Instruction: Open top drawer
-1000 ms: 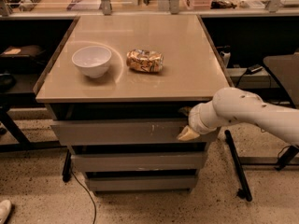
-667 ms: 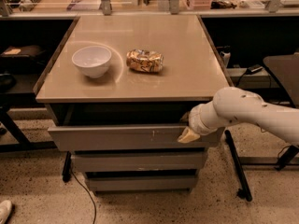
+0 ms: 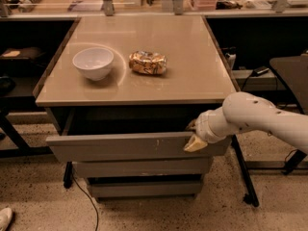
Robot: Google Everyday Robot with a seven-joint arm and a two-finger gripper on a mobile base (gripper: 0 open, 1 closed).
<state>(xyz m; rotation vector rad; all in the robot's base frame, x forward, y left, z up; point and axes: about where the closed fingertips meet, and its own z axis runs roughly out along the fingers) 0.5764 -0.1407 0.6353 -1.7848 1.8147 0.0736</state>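
Gripper [image 3: 193, 134] at the right end of the top drawer [image 3: 120, 147], arm [image 3: 269, 121] partly beyond right edge

Bowl [image 3: 93, 62] sits left of snack bag [image 3: 147, 63] on the table [image 3: 192, 81] above the top drawer [image 3: 120, 148], gripper [image 3: 193, 135] at the drawer's right end.

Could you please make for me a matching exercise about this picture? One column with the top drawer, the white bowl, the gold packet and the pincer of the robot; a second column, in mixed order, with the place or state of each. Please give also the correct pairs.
Column one
1. top drawer
2. white bowl
3. gold packet
4. pincer

Column two
A. at the right end of the top drawer's front
B. on the left part of the table top
C. pulled partly out, below the table top
D. lying just right of the white bowl

Pairs: 1-C, 2-B, 3-D, 4-A
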